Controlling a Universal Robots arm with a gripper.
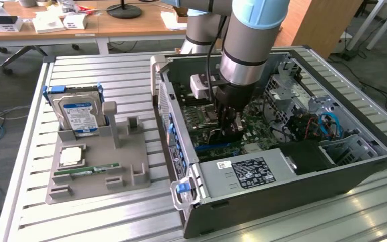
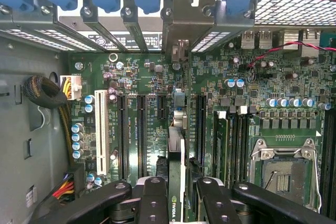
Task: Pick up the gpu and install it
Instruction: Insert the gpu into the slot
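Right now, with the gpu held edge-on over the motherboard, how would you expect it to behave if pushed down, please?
Probably stiff: the gpu stands straight in the gripper, with no visible sag. Likely fragile, being a thin circuit card near crowded motherboard parts. Held edge-on, it might twist if pushed off-line.

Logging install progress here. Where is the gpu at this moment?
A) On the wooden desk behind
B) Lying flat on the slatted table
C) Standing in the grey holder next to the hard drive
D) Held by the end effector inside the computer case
D: the wrist view shows the gpu edge-on between the end effector fingers, above the motherboard inside the computer case.
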